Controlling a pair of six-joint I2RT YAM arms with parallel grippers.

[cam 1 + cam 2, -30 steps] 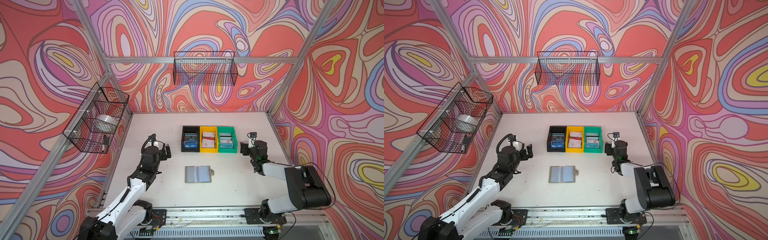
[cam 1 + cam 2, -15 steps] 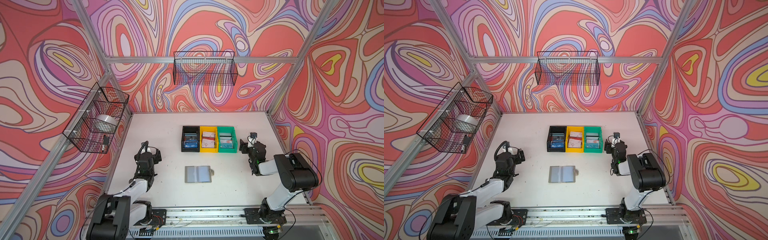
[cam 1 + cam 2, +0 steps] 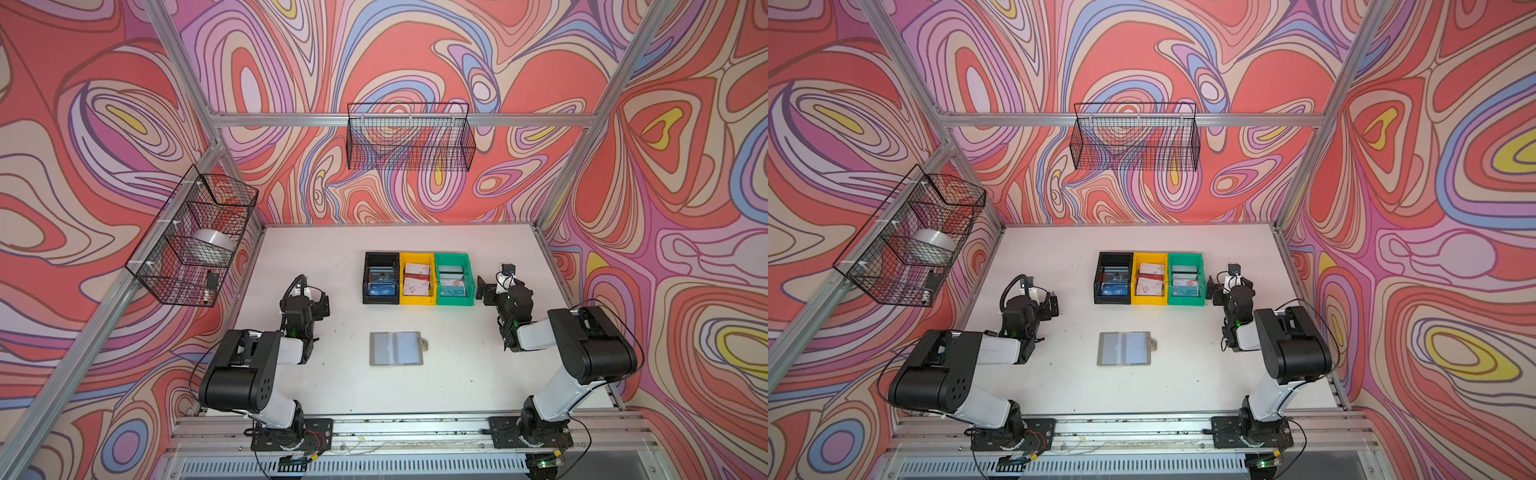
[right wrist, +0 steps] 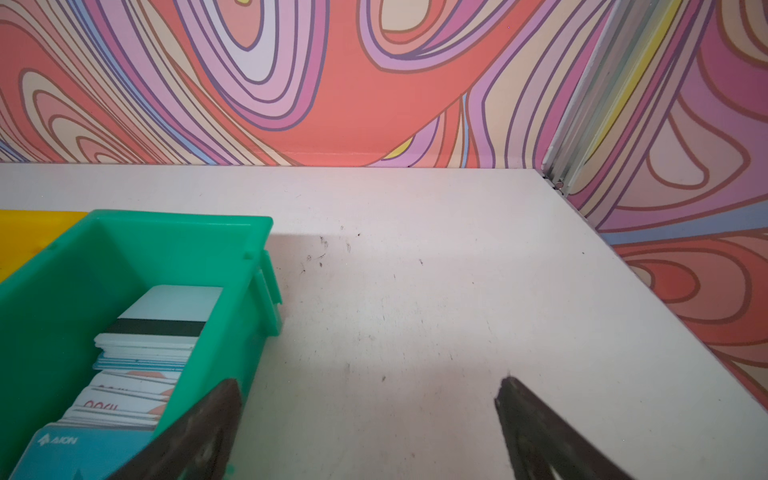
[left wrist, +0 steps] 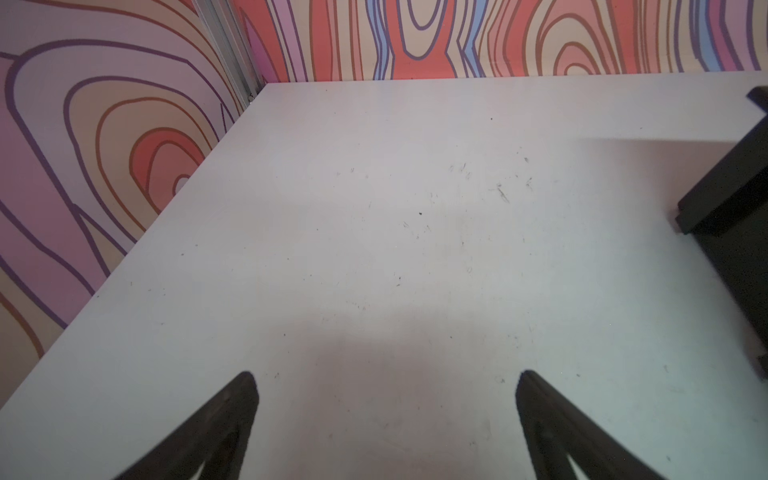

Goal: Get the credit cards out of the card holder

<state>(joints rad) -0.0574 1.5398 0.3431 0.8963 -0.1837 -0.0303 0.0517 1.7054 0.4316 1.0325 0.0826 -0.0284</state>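
The left tool [image 3: 321,300] is spread wide with nothing in it. In the left wrist view it [image 5: 386,382] shows only bare desk [image 5: 415,249] between its fingers, and a corner of the black bin [image 5: 731,199] sits at the right edge of the frame. The right tool [image 3: 482,288] is spread just as wide and is also empty. In the right wrist view the green bin [image 4: 178,217] sits just beside one of its fingers.

Moving outward from both tools, the card holder [image 3: 396,348] lies open and flat in the lower middle of both top views. It is well apart from either tool, and no arm is above it. From the left tool it lies down and to the right in the frame. From the right tool it lies down and to the left.

The holder's long side runs left to right across the frame, and its fold runs top to bottom. Its snap tab [image 3: 423,343] sticks out on the side toward the right arm.

The left tool looks a little nearer, though the gap is small enough that either arm could reach in.

White credit cards [image 3: 417,286] with red marks lie in the yellow bin [image 3: 417,300], in the row above the holder. The sleeves look pale and plain, and I cannot tell whether any card remains in them.
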